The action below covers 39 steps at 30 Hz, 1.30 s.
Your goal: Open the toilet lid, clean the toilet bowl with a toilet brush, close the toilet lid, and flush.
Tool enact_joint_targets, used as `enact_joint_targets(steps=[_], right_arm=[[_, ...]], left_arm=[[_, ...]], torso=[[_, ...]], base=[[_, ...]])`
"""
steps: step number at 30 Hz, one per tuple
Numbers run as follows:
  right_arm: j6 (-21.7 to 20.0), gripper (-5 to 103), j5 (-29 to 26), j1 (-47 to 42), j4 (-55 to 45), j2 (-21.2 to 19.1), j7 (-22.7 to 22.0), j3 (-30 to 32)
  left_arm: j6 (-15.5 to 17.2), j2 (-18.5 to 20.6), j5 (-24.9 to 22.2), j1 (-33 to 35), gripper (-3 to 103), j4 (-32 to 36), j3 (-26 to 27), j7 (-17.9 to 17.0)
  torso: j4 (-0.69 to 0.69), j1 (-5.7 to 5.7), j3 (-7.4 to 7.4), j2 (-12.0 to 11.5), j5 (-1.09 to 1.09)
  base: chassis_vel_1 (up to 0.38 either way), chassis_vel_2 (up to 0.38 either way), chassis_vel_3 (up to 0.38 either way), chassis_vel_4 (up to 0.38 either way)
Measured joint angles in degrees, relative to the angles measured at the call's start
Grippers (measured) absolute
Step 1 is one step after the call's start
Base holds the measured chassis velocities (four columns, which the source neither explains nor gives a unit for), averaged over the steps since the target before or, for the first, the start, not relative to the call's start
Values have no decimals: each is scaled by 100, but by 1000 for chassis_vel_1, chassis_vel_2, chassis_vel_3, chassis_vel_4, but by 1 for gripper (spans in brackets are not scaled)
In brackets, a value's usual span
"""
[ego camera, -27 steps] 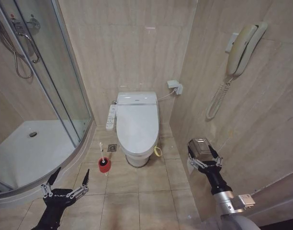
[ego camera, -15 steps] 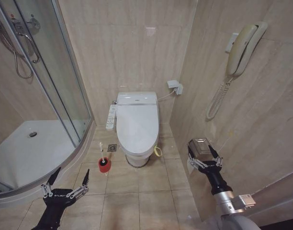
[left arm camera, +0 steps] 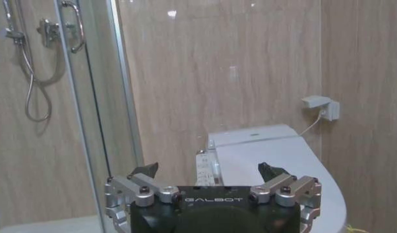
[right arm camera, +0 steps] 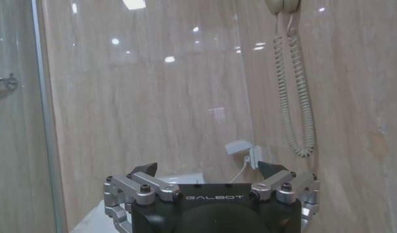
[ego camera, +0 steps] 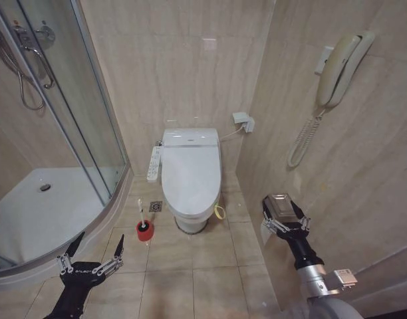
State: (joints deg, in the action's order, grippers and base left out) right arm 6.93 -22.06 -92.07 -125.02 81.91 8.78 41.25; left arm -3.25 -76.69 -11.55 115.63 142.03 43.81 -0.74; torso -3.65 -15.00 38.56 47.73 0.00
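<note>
whole head view has shifted a touch since a moment ago, wall phone (ego camera: pixel 341 66) and toilet sit slightly lower and right in the picture, so the camera moved, not the things. nothing of the task's things changed place, so the job looks not yet started: toilet lid (ego camera: pixel 190 174) is down flat over the toilet bowl (ego camera: pixel 192 219), of which just the outer front shows under the lid edge. toilet brush (ego camera: pixel 141 214) stands upright in its red holder (ego camera: pixel 145 230) on the floor tiles, just left of the bowl's near end, untouched. long control panel (ego camera: pixel 153 163) runs along the toilet's left side. shower enclosure (ego camera: pixel 57 133) far left. left gripper (ego camera: pixel 94 252) hangs low at near left above the floor, fingers spread wide, holding nothing, well apart from the brush and nearer than it. right gripper (ego camera: pixel 284 215) is at near right close to the side wall, fingers splayed, also empty, right of the toilet and well apart from the lid. both arms point forward toward the far wall, wrists level, same poses as before. first step judged to be lifting the lid.
</note>
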Motion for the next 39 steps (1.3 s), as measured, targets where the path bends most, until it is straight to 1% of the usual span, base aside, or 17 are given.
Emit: enact_joint_targets(steps=[12,14,16,20,21,23,26,28,30,32,34,35,38,39], right_arm=[[56,100,-19,30,78,-7,-39,20],[59,100,-12,63,97,-9,-77,29],[72,100,-12,75,108,-9,-94,29],[137,100,-10,109,153,-9,-124,20],[145,100,19,112,168,-8,-127,22],[225,100,93,117,220,-8,-121,21],[270,100,196,123,267,-22,-30,21],[232,100,364,117,307,-105,102,6],[202,100,419,120,326,-151,130,-13],[141,100,512,159,397,-290,157,-64],[95,100,531,205,471,-447,155,-131],[95,100,531,205,471,-447,155,-131],[54,100,545,291,646,-712,166,-237],[54,100,545,291,646,-712,166,-237]], left_arm=[[0,0,0,0,100,0,0,0],[0,0,0,0,100,0,1,0],[0,0,0,0,100,0,0,0],[0,0,0,-1,100,0,0,0],[0,0,0,0,100,0,0,0],[0,0,0,-1,100,0,0,0],[0,0,0,0,100,0,0,0],[0,0,0,0,100,0,0,0],[0,0,0,0,100,0,0,0],[0,0,0,0,100,0,0,0],[0,0,0,-1,100,0,0,0],[0,0,0,-1,100,0,0,0],[0,-1,0,0,100,0,0,0],[0,-1,0,0,100,0,0,0]], torso=[[-1,-4,1,-1,0],[2,-7,2,-3,2],[0,-9,3,-4,0],[2,-9,3,-4,1],[-1,-8,3,-4,0],[-1,-3,1,-3,0],[0,0,-1,-2,1],[0,2,-1,0,0],[0,2,-1,0,1],[0,1,-1,0,0],[0,-2,0,-1,1],[0,-2,0,-1,1],[1,-4,1,-1,1],[1,-4,1,-1,1]], base=[[-216,215,213,-206],[-236,232,227,-250],[-225,184,196,-211],[-103,109,57,-41],[0,0,0,0],[22,-20,-11,29],[67,-61,-64,54],[67,-74,-45,51],[0,0,0,0],[0,0,0,0],[0,0,0,0],[0,0,0,0],[0,0,0,0],[0,0,0,0]])
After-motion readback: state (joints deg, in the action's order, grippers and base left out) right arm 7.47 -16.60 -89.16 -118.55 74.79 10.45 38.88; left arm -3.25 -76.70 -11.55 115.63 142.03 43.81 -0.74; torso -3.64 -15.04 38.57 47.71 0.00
